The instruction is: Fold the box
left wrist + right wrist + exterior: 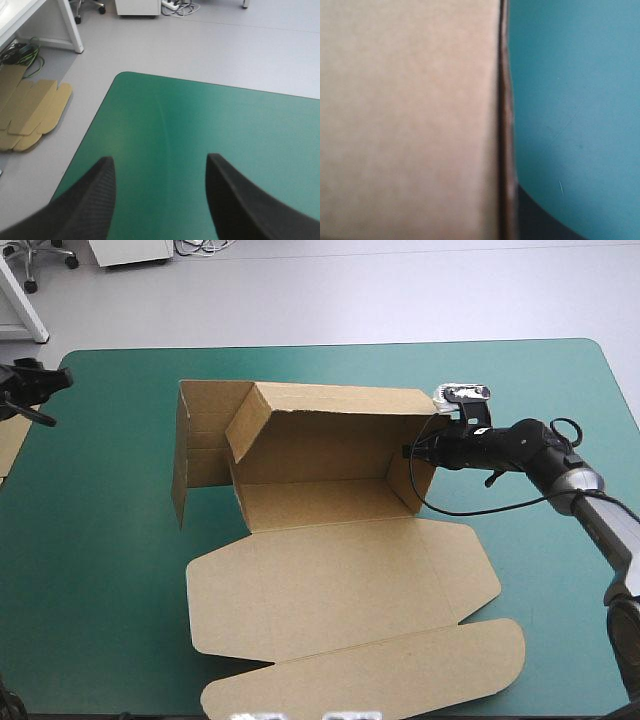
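The brown box (320, 502) stands in the middle of the teal-green table (100, 540), its back wall and right side wall (408, 480) raised. A left panel (205, 445) stands loosely outward, and the lid (340, 590) lies flat toward the near edge. My right gripper (412, 450) is at the top of the right wall, shut on it. In the right wrist view the box (405, 120) fills one side, its edge running between the fingers, with one black finger (540, 222) outside the wall. My left gripper (52, 380) (159, 159) hangs open over the table's far left corner, holding nothing.
More brown board (10, 445) shows at the table's left edge. Several flat board sheets (30, 112) lie on the floor beyond that corner. Bare teal-green cover (210, 125) stretches ahead of the left gripper, and to the right of the box.
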Robot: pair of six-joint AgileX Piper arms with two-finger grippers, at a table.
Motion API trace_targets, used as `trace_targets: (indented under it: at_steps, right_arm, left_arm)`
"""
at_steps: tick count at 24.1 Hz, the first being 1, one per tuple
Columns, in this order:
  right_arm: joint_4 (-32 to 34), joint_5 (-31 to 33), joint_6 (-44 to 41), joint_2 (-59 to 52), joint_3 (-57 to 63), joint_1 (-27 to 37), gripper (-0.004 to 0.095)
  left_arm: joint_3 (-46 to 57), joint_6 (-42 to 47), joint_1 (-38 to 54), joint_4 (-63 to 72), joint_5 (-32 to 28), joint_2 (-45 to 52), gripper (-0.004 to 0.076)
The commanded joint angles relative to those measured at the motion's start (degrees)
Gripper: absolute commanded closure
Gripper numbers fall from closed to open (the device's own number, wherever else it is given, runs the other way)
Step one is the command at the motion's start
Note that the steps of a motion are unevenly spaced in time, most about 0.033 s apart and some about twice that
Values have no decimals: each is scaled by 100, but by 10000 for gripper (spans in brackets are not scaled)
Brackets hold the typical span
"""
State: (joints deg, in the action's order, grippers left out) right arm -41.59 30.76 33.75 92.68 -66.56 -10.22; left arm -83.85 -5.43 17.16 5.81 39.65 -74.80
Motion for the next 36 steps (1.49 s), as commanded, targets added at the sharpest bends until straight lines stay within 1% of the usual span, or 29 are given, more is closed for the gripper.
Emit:
trace_targets:
  at_steps: [1,2,4,5,6,7,8,10,14,16,18,20,21,26,33,35,36]
  right_arm:
    - [556,344,-308,-186,-210,12,921]
    - [593,400,-352,-186,-278,12,921]
    - [943,612,-698,-186,-530,12,921]
    - [1297,858,-998,-186,-765,12,921]
    - [1473,960,-1127,-186,-864,12,921]
    - [1805,1247,-1393,-186,-1130,12,921]
    - [1908,1376,-1449,-186,-1238,12,921]
    - [2306,1909,-1737,-186,-1771,12,921]
    - [2781,2867,-1983,-176,-2638,12,921]
    - [2972,3275,-2100,-103,-2912,12,921]
    - [3030,3738,-2126,97,-3123,12,921]
    - [3018,3949,-2126,263,-3228,12,921]
    - [3018,4046,-2137,360,-3278,12,921]
    - [3018,4039,-2280,706,-3368,12,921]
    - [3018,4026,-2371,1032,-3368,12,920]
    - [3018,3983,-2384,1059,-3368,12,907]
    - [3018,3923,-2373,1059,-3368,12,876]
  left_arm:
    - [160,-99,380,312,-411,76,370]
    - [321,-102,450,312,-496,32,379]
    - [810,-78,562,465,-658,-53,394]
    - [1136,-78,570,555,-768,-90,393]
    - [1271,-89,570,608,-808,-102,393]
    - [1456,-152,570,702,-870,-102,393]
    - [1513,-201,570,700,-885,-102,393]
    - [1550,-365,570,700,-808,-102,393]
    - [1550,-433,570,739,-715,-102,393]
    - [1550,-666,570,859,-648,-102,393]
    - [1550,-849,560,989,-608,-102,393]
    - [1550,-849,560,989,-595,-102,393]
    - [1550,-849,560,989,-583,-102,393]
    - [1550,-849,560,1066,-498,-102,393]
    - [1550,-1158,560,1454,-463,-102,393]
    - [1550,-1167,560,1482,-457,-102,393]
    - [1550,-1167,560,1495,-448,-102,393]
